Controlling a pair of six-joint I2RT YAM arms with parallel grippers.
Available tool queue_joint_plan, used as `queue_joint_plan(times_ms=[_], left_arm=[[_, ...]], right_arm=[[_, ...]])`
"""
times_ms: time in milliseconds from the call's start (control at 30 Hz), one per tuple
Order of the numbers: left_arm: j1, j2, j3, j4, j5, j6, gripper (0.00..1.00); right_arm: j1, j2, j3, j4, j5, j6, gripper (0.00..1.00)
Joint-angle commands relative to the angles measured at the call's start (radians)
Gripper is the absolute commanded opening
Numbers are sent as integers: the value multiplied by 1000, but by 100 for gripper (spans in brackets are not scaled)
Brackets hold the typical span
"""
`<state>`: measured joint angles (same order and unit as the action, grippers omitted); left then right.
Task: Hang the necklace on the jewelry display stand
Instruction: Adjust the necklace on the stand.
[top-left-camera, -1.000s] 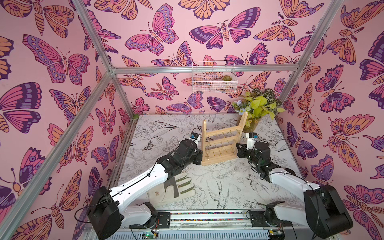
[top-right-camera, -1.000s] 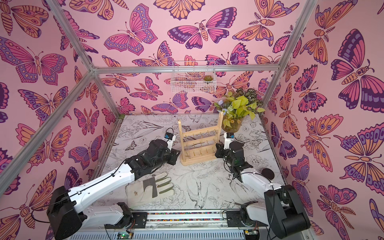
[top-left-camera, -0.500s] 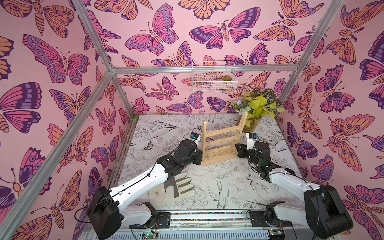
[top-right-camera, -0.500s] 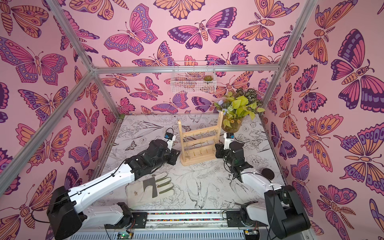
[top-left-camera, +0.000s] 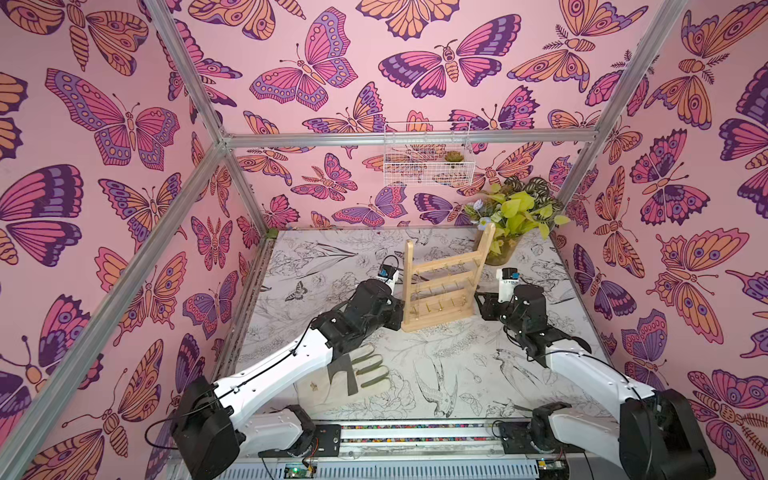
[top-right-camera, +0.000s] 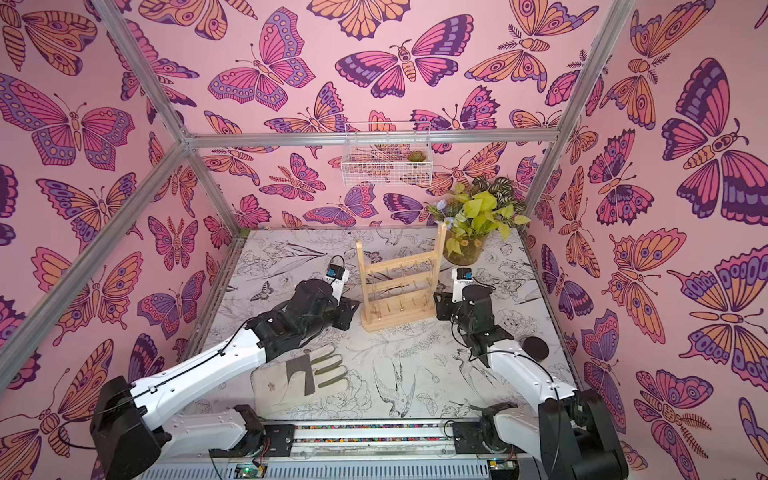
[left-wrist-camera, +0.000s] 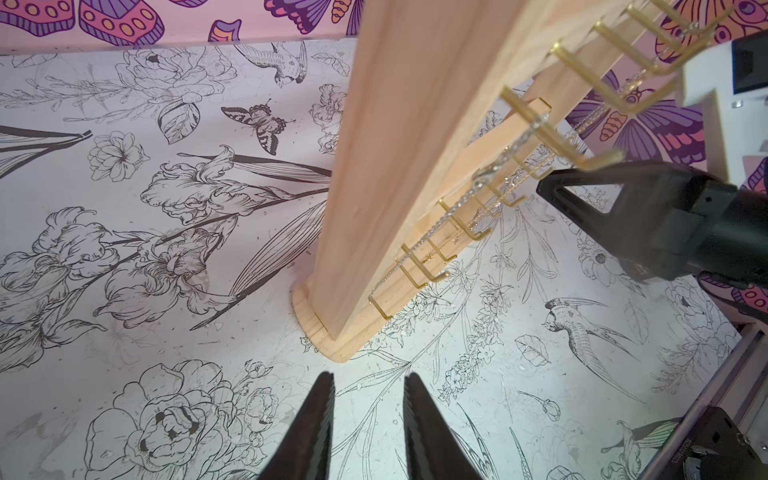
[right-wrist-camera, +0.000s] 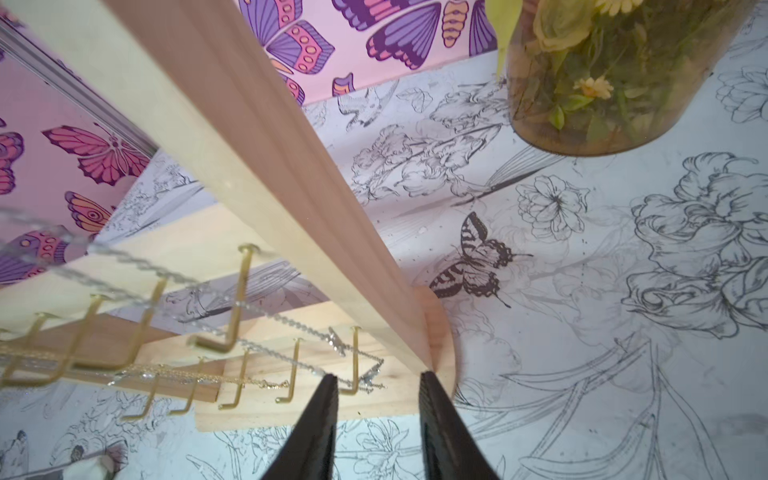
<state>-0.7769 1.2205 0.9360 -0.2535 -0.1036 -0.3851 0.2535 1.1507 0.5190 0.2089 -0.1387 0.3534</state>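
Observation:
The wooden jewelry display stand (top-left-camera: 444, 286) (top-right-camera: 399, 286) stands mid-table between my two arms. A thin silver necklace (left-wrist-camera: 494, 166) (right-wrist-camera: 291, 324) is draped across its gold hooks, and one end hangs by the lowest crossbar. A finer gold chain (right-wrist-camera: 187, 376) lies along the lower hooks. My left gripper (left-wrist-camera: 369, 376) (top-left-camera: 397, 313) is open and empty, just short of the stand's left base corner. My right gripper (right-wrist-camera: 379, 376) (top-left-camera: 478, 303) is open at the right base corner. Its fingers frame the chain's end without pinching it.
A pale gardening glove (top-left-camera: 357, 370) lies under my left forearm. A vase of green plants (top-left-camera: 511, 224) stands behind the stand's right upright. A white wire basket (top-left-camera: 424, 158) hangs on the back wall. A black round object (top-right-camera: 535, 348) sits by my right arm.
My right gripper's jaws have parted from shut, letting go of the chain. Both arms and the stand have hardly moved.

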Motion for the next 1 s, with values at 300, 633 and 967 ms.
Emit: queue_joint_plan(times_ms=[300, 633, 967], left_arm=[[173, -44, -79, -57, 96, -45, 33], [294, -7, -124, -21, 118, -89, 38], [400, 42, -95, -19, 32, -98, 100]], right_arm=[[-15, 3, 108, -272, 108, -7, 47], [-13, 49, 109, -370, 139, 79, 58], [-18, 53, 183, -431, 358, 27, 99]])
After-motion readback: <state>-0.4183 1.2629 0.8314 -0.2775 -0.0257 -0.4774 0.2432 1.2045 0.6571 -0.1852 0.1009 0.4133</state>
